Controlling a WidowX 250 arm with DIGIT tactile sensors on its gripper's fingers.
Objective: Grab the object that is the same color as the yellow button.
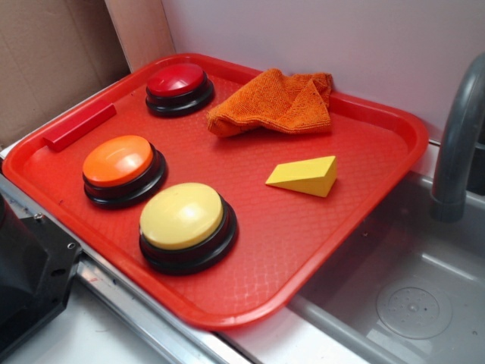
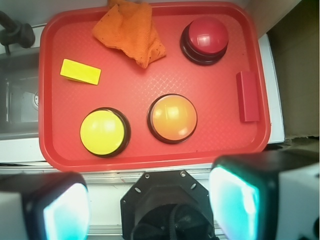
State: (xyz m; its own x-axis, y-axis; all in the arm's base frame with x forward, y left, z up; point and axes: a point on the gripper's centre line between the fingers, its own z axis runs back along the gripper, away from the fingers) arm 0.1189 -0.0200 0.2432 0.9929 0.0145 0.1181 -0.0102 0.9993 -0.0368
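The object, a small yellow wedge-shaped block (image 1: 305, 175) (image 2: 80, 71), lies on the red tray (image 1: 303, 250) (image 2: 150, 75), right of the buttons in the exterior view. The yellow button (image 1: 184, 220) (image 2: 103, 131) with its black base sits at the tray's near edge. My gripper (image 2: 150, 205) is high above the near part of the tray; its fingers (image 2: 65, 210) stand wide apart with nothing between them. The gripper does not show in the exterior view.
On the tray are also an orange-domed button (image 1: 121, 165) (image 2: 172, 117), a red-domed button (image 1: 178, 85) (image 2: 206, 39), a crumpled orange cloth (image 1: 276, 102) (image 2: 131, 30) and a red bar (image 1: 79, 126) (image 2: 247, 96). A grey sink (image 1: 409, 303) with faucet (image 1: 455, 144) adjoins the tray.
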